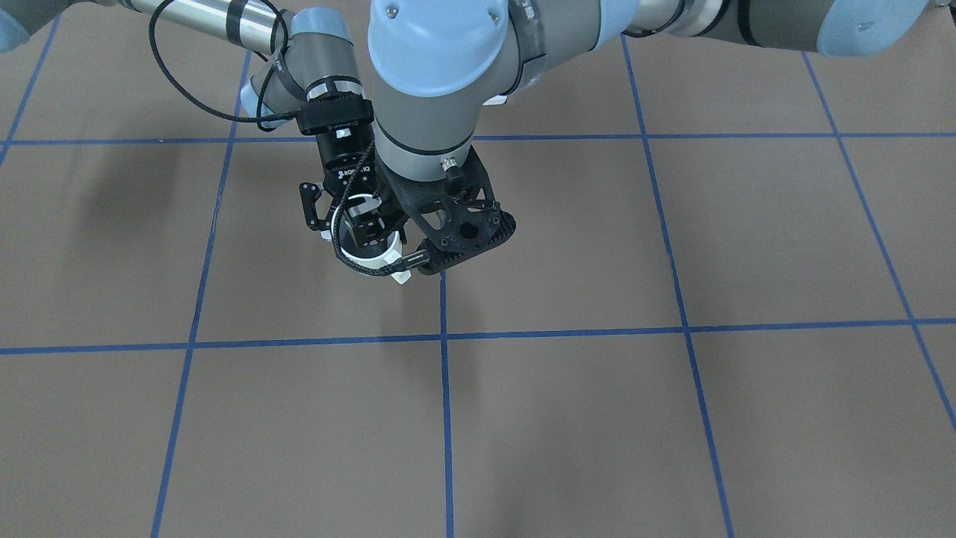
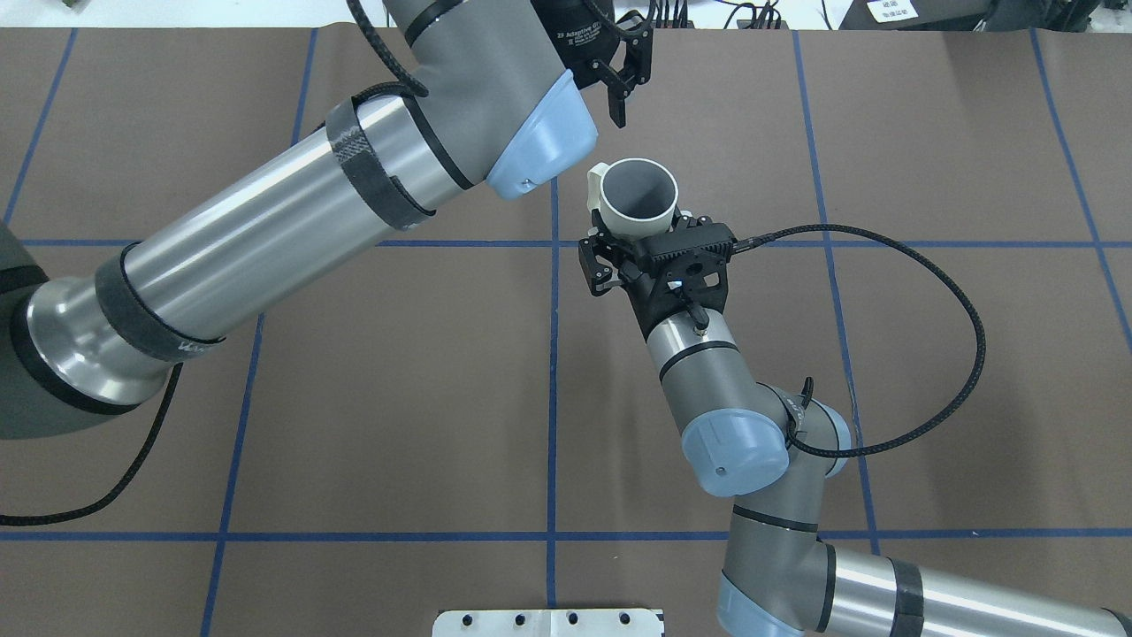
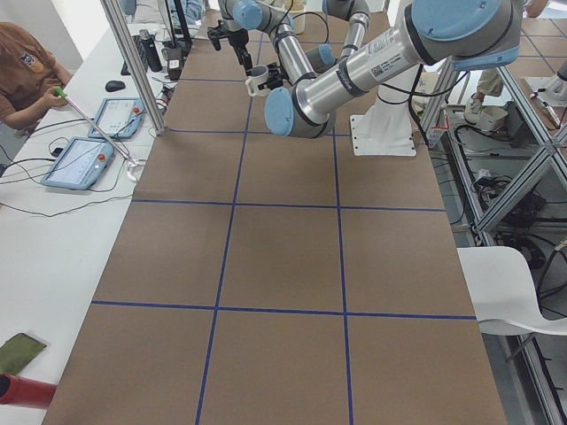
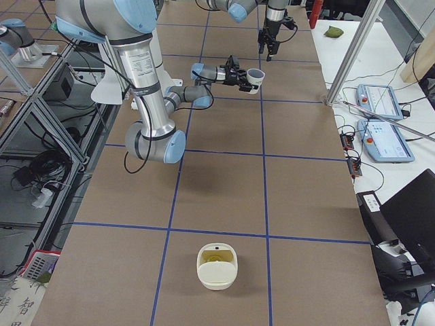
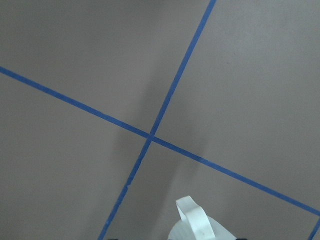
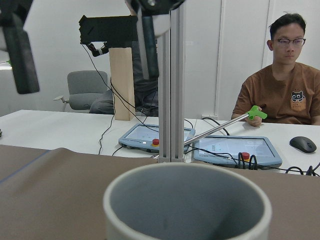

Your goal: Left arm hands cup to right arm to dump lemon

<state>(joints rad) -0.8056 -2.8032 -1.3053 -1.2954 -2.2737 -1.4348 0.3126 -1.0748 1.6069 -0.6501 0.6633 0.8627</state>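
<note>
The off-white cup (image 2: pixel 638 190) is upright and off the table, with its squared handle toward the left arm. My right gripper (image 2: pixel 635 232) is shut on its side. In the right wrist view the cup's grey inside (image 6: pixel 187 200) fills the bottom; no lemon shows in it. My left gripper (image 2: pixel 626 88) is open and empty, apart from the cup and just beyond it. Its fingers (image 6: pixel 20 55) hang above the cup in the right wrist view. In the front view the left arm's perforated plate (image 1: pixel 467 228) covers part of the cup (image 1: pixel 377 263). The left wrist view shows the cup's handle (image 5: pixel 192 220) and part of its body.
A white squarish container (image 4: pixel 217 266) with something yellow inside stands on the table far from both grippers, near the right end. An aluminium post (image 6: pixel 172 75), tablets and a seated operator (image 6: pixel 277 75) are beyond the far edge. A metal base plate (image 2: pixel 548 622) sits at the near edge.
</note>
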